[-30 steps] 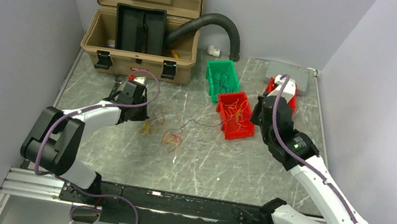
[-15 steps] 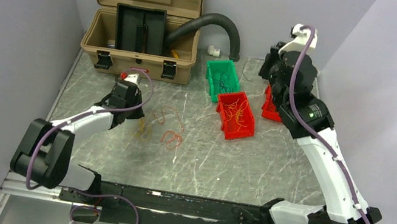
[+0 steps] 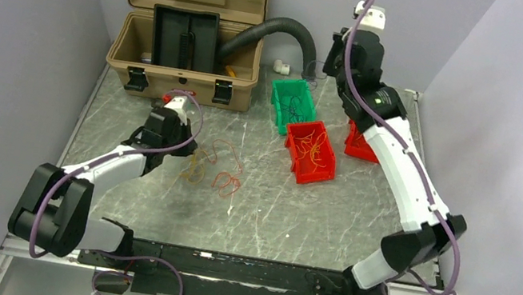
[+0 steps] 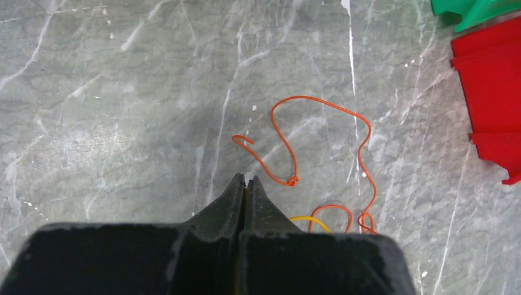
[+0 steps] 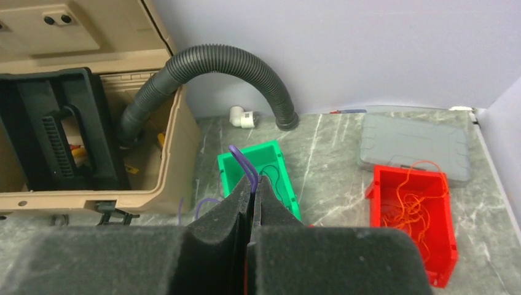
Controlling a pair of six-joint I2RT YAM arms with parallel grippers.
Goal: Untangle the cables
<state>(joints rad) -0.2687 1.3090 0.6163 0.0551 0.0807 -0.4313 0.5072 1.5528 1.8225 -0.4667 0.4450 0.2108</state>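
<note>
Thin orange cables point(image 3: 227, 162) and a yellow cable point(image 3: 193, 173) lie looped on the table's left middle. My left gripper point(image 3: 176, 150) is low beside them. In the left wrist view it point(image 4: 246, 178) is shut on the yellow cable point(image 4: 309, 219), with a knotted orange cable point(image 4: 319, 107) just ahead. My right gripper point(image 3: 332, 64) is raised high over the back, near the green bin point(image 3: 292, 104). In the right wrist view it point(image 5: 252, 178) is shut on a thin dark blue-purple cable point(image 5: 244, 161) that loops out past its tips.
A red bin point(image 3: 310, 150) of orange cables sits beside the green bin, which holds dark cables. A second red bin point(image 3: 360, 145) and a grey lid point(image 5: 415, 144) are at the back right. An open tan case point(image 3: 183, 20) and black corrugated hose point(image 3: 279, 29) stand at the back.
My right arm has risen from beside the red bin to high over the back with the dark cable, which is gone from the table. My left gripper has shifted slightly with the yellow cable.
</note>
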